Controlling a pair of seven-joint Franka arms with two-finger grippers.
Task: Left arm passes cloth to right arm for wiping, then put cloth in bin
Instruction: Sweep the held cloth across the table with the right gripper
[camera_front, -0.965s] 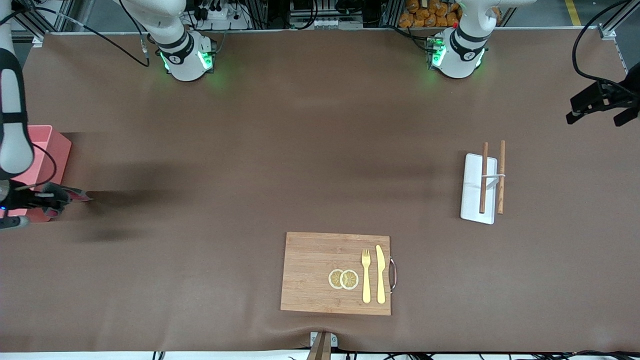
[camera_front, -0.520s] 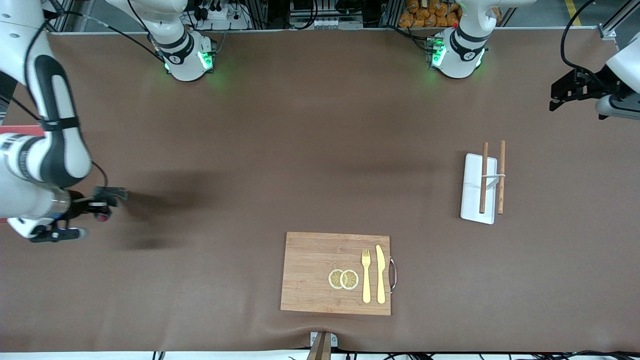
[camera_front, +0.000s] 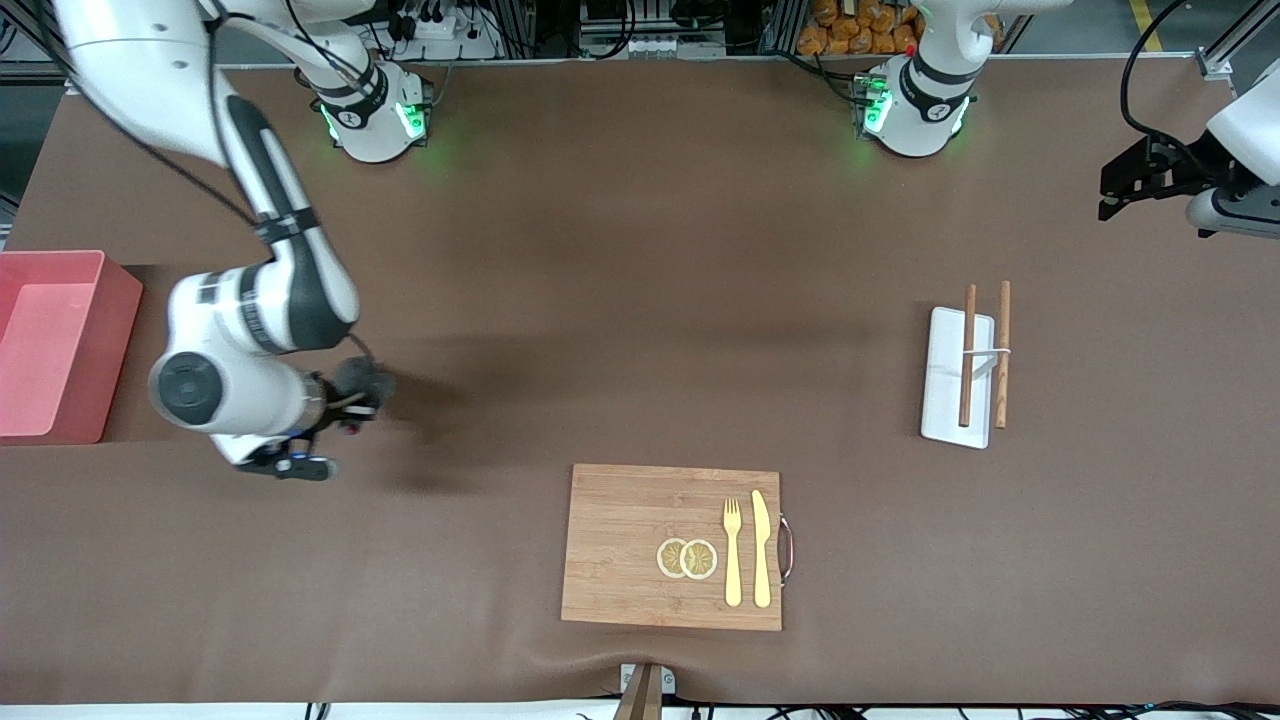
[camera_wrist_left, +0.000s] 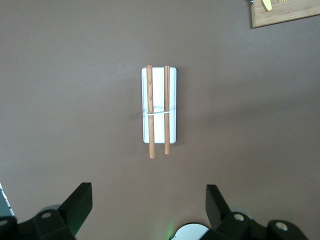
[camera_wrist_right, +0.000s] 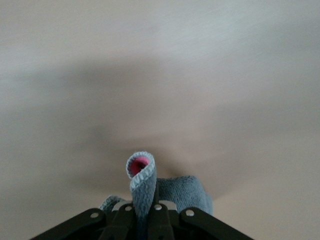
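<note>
My right tool (camera_front: 352, 400) is clamped on the cloth (camera_wrist_right: 150, 192) over the bench (camera_front: 640, 250), near the bin (camera_front: 60, 345). It is soft and light, so I hold one fold. My left tool (camera_wrist_left: 149, 210) waits, fingers apart.

Seen from the right wrist, the right gripper (camera_wrist_right: 145, 220) has its black fingers (camera_wrist_right: 155, 222) pressed together on the cloth (camera_wrist_right: 172, 192), a soft grey-blue rag with a stitched edge. One corner of the rag curls up into a small loop, and the inside of that loop shows pink. The rest of the fabric bunches beside the fingers. Beneath it lies the plain table surface (camera_wrist_right: 225, 75), blurred, with a broad soft shadow across it around the cloth.
</note>
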